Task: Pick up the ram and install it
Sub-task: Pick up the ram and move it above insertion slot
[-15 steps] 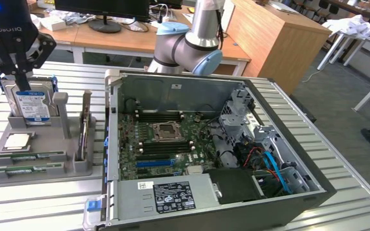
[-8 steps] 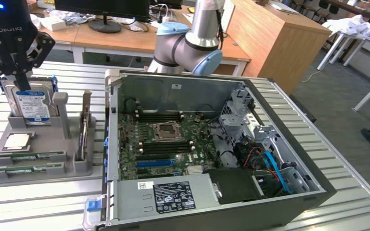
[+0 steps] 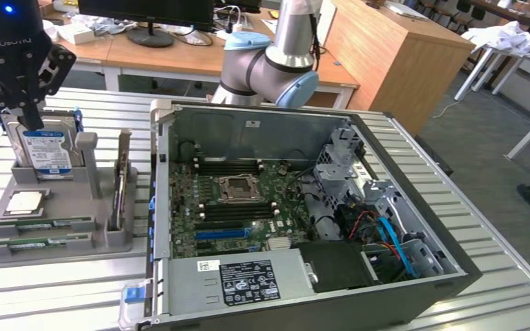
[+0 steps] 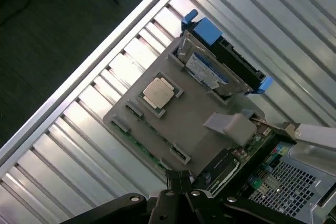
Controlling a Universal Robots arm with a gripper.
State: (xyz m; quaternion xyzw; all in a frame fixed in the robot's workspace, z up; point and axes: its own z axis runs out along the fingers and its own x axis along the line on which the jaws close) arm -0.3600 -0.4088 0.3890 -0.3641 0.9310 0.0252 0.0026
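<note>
My claw (image 3: 25,116) hangs closed and empty above the near end of the grey tray (image 3: 99,238), over the ram sticks. In the wrist view my fingertips (image 4: 181,178) are pressed together with nothing between them.

The ram (image 3: 42,224) stands on its long edge in its groove at this end of the tray. The second stick (image 3: 33,243) stands just beside it, and the loose processor chip (image 3: 25,201) sits between the sticks and the drive. I cannot tell the two green sticks apart from here, so I take the one nearer the chip as mine.

I judge the step in hand to be the reach for the ram, and nothing is gripped yet. To do it well:

- I need to line up over the stick, still clear of the drive's top edge and the grey post beside it, before I go down at all.
- The claw has to open while I am high, since closed fingers would simply land on the board.
- I want my fingers on the stick's two flat faces, near its middle, so it lifts level and does not swing.
- The groove is tight and its neighbour is close, so a crooked descent could catch the second stick or the groove wall.
- I should squeeze lightly, because the small chips and the gold edge will not forgive pinching.
- The lift should go straight up out of the groove, with no twisting.

The open computer case (image 3: 430,200) stands beside the tray, and its black memory slots (image 3: 235,210) look bare.
</note>
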